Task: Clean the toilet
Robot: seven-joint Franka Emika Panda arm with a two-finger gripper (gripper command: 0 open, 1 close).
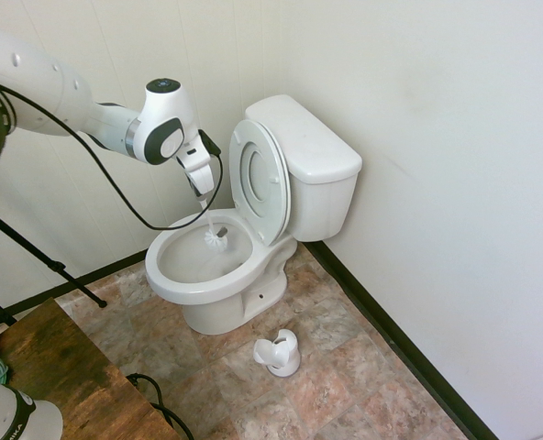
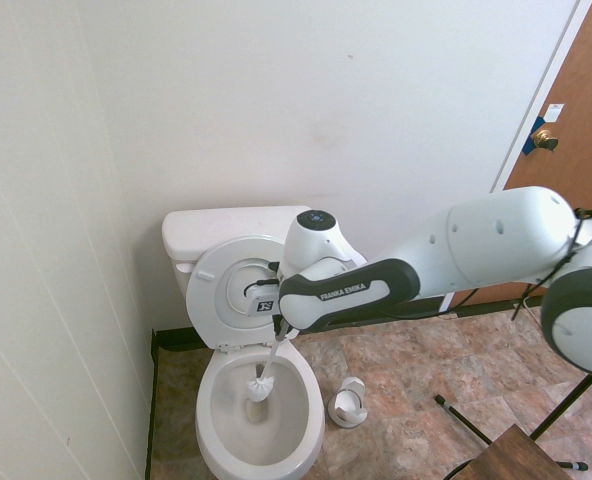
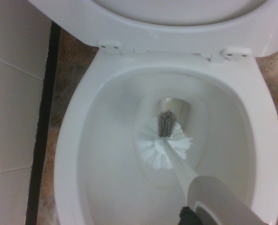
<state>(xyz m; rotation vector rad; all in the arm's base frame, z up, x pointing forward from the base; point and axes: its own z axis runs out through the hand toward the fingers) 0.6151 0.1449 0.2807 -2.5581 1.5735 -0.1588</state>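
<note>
Bare white walls and a mottled tile floor [image 1: 345, 367] frame the toilet [image 1: 203, 284], which sits in the corner with seat and lid raised so the bowl is open to reach. The hand [image 1: 201, 188] points down over the bowl, clamped on a brush [image 2: 260, 385], bristles low inside. The brush holder [image 1: 279, 353] stands upright on the floor beside the base.

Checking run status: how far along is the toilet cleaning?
Done: seat and lid are up, the brush holder stands empty on the floor, and the gripper is shut on the toilet brush. In hand: the brush head hangs inside the bowl of the toilet, above the drain. Left: scrubbing the bowl walls, then returning the brush to its holder. Whether any scrubbing has happened can't be told.
</note>
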